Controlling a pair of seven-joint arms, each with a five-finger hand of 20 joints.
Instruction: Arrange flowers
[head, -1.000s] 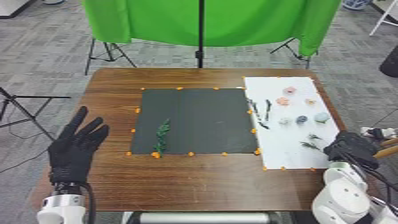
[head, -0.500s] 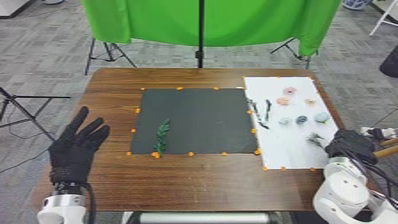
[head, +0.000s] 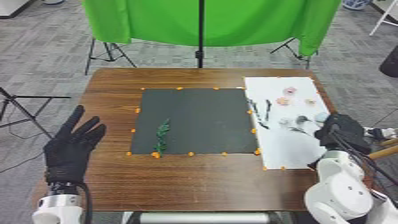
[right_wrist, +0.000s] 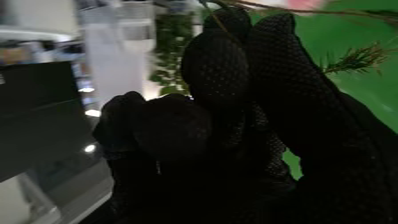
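Black glove fabric is closed on a green sprig (right_wrist: 360, 59), apparently pinched by its thin stem between the thumb and fingers of the right hand (head: 342, 131), at the right side of the white sheet (head: 289, 152). The step in hand is judged to be the carrying of this piece to the dark panel (head: 197, 122), where another sprig (head: 163, 136) is laid upright near the lower left. The pinch should be kept light but firm, so that the stem is neither bent nor rolled, and the piece should be raised well above the pale flowers (head: 285, 121) before being swung leftward, since trailing needles could snag them. It is best lowered flat, its stem angle settled before release. The right edge of the brown desk (head: 204, 187) is close beside the right hand, so little room is left outward; the widest passage is judged to lie inward, over the lower part of the white sheet. By the panel's left side, the left hand (head: 71, 155) is held with fingers straight and spread, nothing grasped.
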